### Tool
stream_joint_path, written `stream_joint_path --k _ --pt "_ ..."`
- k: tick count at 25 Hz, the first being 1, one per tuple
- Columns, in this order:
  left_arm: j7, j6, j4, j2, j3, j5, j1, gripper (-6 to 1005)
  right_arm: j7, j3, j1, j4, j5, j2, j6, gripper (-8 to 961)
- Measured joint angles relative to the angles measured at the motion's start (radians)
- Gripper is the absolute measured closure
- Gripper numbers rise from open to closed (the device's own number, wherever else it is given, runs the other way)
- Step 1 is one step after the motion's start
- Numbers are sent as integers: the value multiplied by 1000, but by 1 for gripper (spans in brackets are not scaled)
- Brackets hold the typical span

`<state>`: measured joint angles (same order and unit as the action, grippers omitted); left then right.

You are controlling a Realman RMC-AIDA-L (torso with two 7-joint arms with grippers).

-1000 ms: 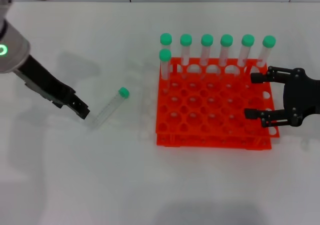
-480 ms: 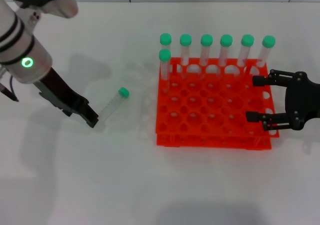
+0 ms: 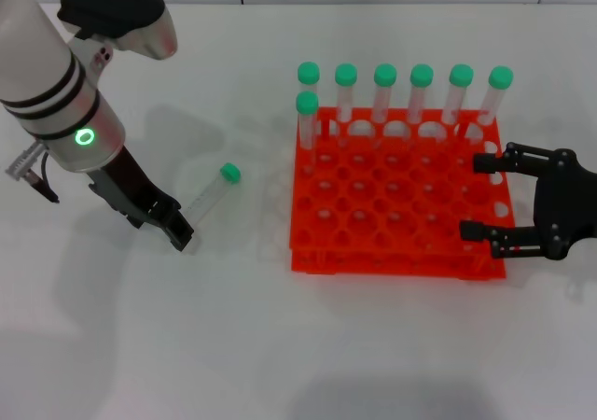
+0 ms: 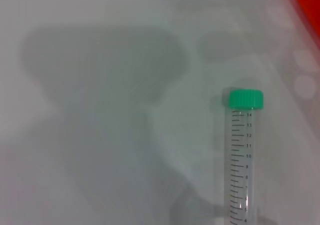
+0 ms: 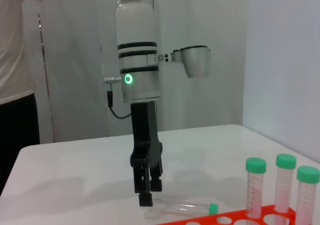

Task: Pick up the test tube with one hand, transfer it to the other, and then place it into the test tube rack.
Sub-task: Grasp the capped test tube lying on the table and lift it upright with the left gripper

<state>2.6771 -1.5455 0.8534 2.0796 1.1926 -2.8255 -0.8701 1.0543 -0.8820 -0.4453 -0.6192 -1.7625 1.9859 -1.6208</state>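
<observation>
The test tube [image 3: 210, 196], clear with a green cap, lies on the white table left of the rack; it also shows in the left wrist view [image 4: 242, 155] and the right wrist view [image 5: 182, 206]. My left gripper [image 3: 160, 228], on the silver-white arm with the green ring light, is open and low by the tube's capless end, a little to its left; it shows in the right wrist view [image 5: 149, 192] too. The orange-red test tube rack [image 3: 392, 252] holds several green-capped tubes [image 3: 384, 91] along its far side. My right gripper [image 3: 471, 196] is open and empty at the rack's right edge.
The rack's corner [image 4: 307, 5] shows in the left wrist view, and its edge [image 5: 225, 219] with three capped tubes [image 5: 286, 177] shows in the right wrist view. A person in a white shirt [image 5: 15, 60] stands beyond the table.
My left arm has come down, bringing its gripper to the tube's capless end. My right gripper has drifted slightly toward me. The tube has not moved.
</observation>
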Motion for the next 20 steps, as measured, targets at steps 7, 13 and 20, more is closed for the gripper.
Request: stream_joint_path --k 7,13,20 --pt "28 39 -24 4 44 5 -5 382 -1 0 16 -2 2 2 -21 99" --pt "50 65 -28 4 89 5 -7 572 -1 -1 17 -2 3 6 -24 100" --pt "53 92 -29 3 98 4 -7 661 -11 -1 19 -2 3 12 -37 100"
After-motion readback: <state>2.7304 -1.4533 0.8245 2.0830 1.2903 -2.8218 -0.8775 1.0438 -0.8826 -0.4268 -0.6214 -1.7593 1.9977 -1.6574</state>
